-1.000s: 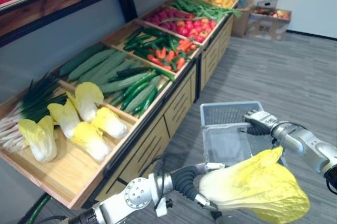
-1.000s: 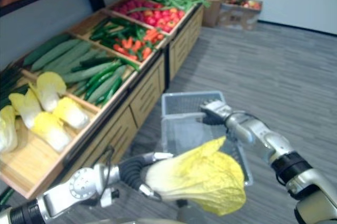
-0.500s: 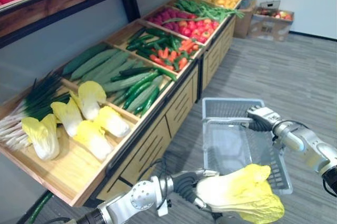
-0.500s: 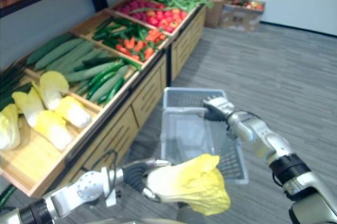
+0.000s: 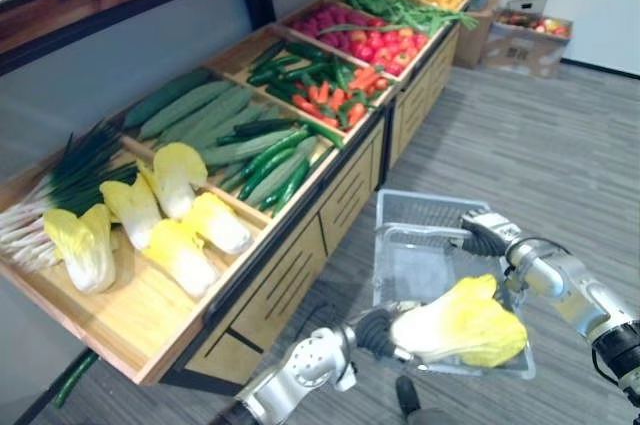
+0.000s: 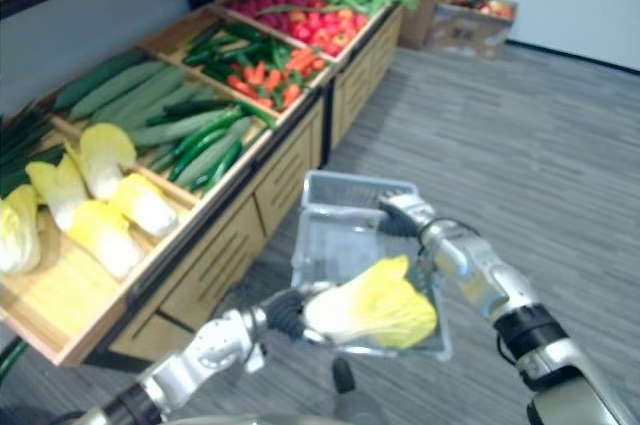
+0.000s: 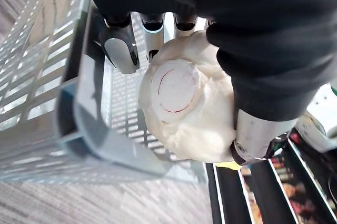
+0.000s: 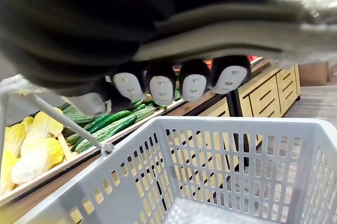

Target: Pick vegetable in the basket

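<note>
A pale grey plastic basket hangs above the floor in front of the shelf. My right hand has its fingers curled over the basket's thin handle at the far right side. My left hand comes in from below and is shut on the white stem end of a yellow napa cabbage. The cabbage lies over the basket's near end, leaves pointing right. In the left wrist view its cut base sits between my fingers and thumb, with the basket's rim just past it.
A long wooden display shelf runs along the left. It holds more napa cabbages, scallions, cucumbers, carrots with peppers and red fruit. Cardboard boxes stand by the far wall. Grey floor lies open on the right.
My left hand has carried the cabbage forward and down, from close under the camera to over the basket's near end. My right hand stays on the handle.
</note>
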Tool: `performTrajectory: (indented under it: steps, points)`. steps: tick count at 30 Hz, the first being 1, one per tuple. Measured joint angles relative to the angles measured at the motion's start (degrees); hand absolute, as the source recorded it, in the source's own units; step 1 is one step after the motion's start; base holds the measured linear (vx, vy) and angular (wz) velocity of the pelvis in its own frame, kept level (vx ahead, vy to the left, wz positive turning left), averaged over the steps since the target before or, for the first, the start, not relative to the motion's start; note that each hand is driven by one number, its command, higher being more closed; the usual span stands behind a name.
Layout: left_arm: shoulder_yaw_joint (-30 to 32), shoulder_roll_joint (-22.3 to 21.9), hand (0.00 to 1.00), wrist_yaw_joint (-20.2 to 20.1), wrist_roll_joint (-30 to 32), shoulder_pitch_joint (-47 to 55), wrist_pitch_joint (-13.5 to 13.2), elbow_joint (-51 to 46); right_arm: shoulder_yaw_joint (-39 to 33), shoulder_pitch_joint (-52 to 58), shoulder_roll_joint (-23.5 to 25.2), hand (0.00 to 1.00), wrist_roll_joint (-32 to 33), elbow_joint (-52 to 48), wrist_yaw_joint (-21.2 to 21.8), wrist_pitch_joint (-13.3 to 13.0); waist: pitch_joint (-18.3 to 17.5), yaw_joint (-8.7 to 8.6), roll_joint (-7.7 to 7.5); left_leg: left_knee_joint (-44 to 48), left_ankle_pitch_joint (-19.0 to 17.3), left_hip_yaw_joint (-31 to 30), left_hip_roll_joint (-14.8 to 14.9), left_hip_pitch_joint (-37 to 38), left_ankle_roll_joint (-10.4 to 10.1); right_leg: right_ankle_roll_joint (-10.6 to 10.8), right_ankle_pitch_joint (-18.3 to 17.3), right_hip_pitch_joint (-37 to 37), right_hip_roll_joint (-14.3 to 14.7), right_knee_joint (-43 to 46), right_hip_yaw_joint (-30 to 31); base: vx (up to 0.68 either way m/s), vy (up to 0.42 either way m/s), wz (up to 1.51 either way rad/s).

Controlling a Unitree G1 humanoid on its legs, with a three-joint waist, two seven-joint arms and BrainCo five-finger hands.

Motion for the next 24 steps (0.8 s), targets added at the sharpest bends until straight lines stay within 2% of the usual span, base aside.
performTrajectory:
  steps: [8,9,12,15,24]
  points:
    - [3.3,-6.6,1.00,4.5,10.3,-3.3,3.0,5.6,-5.0,0.1,1.8,1.00,-0.2,2.3,1.3,1.1,1.5,-0.16,-0.21,-0.3,-0.3,-1.7,-1.4,-0.3,0.9,0.4,0.0,0.0,-1.2,-0.1,-0.3,-0.03,0.035,0.05]
    - [3.3,-7.0,0.00,4.9,11.5,-3.9,3.5,6.0,-5.6,0.1,1.8,1.00,-0.2,2.3,1.3,1.1,2.0,-0.25,-0.21,-0.2,-0.4,-1.8,-1.5,-0.4,1.0,0.4,0.0,0.0,-1.3,-0.1,-0.3,-0.05,0.025,0.06]
    - [4.1,-8.2,0.00,6.0,15.4,-4.9,4.1,7.8,-6.5,0.1,1.8,1.00,-0.2,2.3,2.1,1.3,2.5,-1.20,-0.06,0.6,-0.8,-2.8,-1.5,-1.5,1.4,0.6,0.1,-0.2,-1.5,-0.3,-0.8,-0.03,0.017,0.13]
    - [4.8,-8.6,0.00,6.0,17.7,-5.1,4.1,7.8,-6.6,0.1,1.8,1.00,-0.2,2.3,2.2,1.9,3.0,-1.35,-0.04,1.0,-1.1,-2.9,-1.4,-1.6,1.6,0.7,0.2,-0.2,-1.5,-0.5,-0.6,-0.01,0.016,-0.02]
    - [5.0,-9.4,0.00,6.0,19.5,-6.7,4.7,7.7,-8.7,0.5,1.8,1.00,-0.2,3.9,2.6,2.1,3.7,-1.29,0.40,3.3,-2.8,-3.6,-1.3,-2.4,2.2,1.2,0.5,0.0,-2.2,-1.0,-0.6,-0.01,0.027,0.01]
